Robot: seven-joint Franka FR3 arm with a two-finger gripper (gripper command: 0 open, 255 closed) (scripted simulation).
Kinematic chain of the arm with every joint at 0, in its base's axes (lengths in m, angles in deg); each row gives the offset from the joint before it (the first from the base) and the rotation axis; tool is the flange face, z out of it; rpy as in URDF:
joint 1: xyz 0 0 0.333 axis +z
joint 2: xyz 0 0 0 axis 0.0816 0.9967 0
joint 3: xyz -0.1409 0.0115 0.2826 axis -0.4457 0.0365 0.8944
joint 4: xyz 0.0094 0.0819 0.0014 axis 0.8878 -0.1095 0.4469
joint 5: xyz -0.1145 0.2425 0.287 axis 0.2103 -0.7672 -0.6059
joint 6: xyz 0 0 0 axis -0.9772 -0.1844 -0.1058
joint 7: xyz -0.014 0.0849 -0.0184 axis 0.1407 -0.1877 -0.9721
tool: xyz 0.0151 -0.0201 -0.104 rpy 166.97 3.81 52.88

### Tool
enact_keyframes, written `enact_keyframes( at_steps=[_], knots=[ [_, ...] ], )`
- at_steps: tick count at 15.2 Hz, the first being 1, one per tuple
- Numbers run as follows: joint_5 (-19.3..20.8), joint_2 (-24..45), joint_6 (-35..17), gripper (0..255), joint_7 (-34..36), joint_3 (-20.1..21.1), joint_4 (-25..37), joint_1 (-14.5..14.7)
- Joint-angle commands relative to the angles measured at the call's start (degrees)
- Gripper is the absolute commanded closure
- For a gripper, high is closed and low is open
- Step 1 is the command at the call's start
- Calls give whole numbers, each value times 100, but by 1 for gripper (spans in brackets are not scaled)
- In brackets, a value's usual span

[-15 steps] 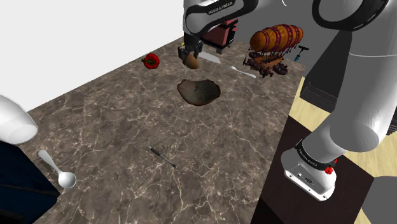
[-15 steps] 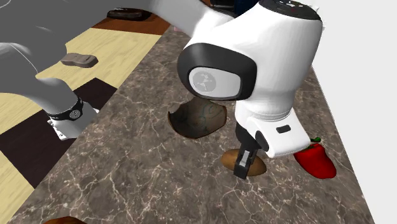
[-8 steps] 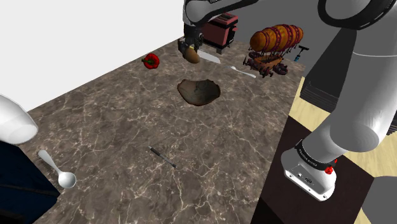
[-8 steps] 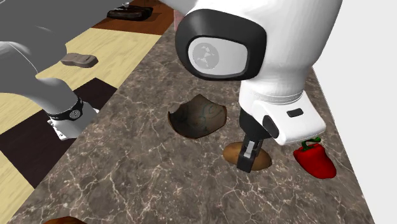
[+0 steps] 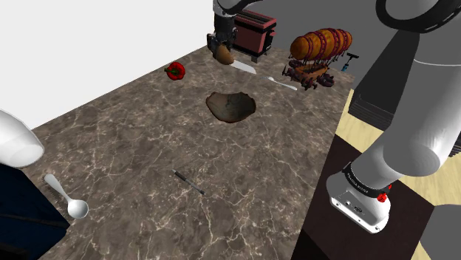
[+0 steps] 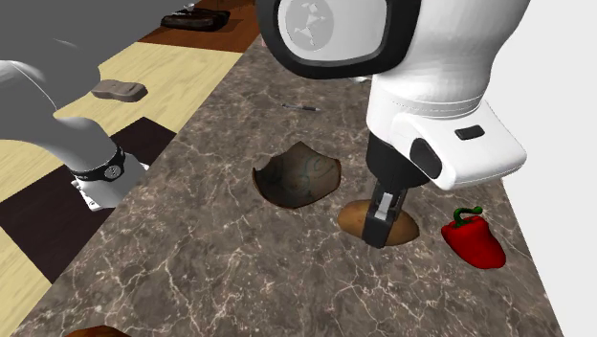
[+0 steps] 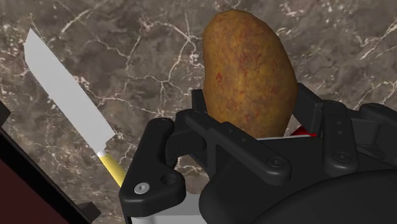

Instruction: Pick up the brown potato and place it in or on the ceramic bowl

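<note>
The brown potato hangs above the marble counter, clasped between the black fingers of my gripper. In the wrist view the potato stands up out of the gripper, whose fingers press on both its sides. The bowl is a dark brown, uneven-rimmed dish on the counter, nearer the stand than the gripper. In the second exterior view the potato and gripper are to the right of the bowl.
A red pepper lies to the shoulder view's left of the gripper. A knife lies below it, beside a dark red box. An airship model, a white spoon and a thin dark pen also rest on the counter.
The gripper has risen with the potato still clasped in it, climbing steadily in the shoulder view. In the second exterior view it has shifted a little to the right.
</note>
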Motion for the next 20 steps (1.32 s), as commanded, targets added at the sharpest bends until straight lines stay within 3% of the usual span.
enact_keyframes(
  at_steps=[1,3,12,20],
  knots=[
    [-10,-22,131,255,-11,5,108,4],
    [-18,-46,247,255,-24,8,200,5],
    [-118,-1786,-342,255,619,272,-2172,296],
    [-288,-2856,-556,255,1122,550,-3482,572]
  ],
)
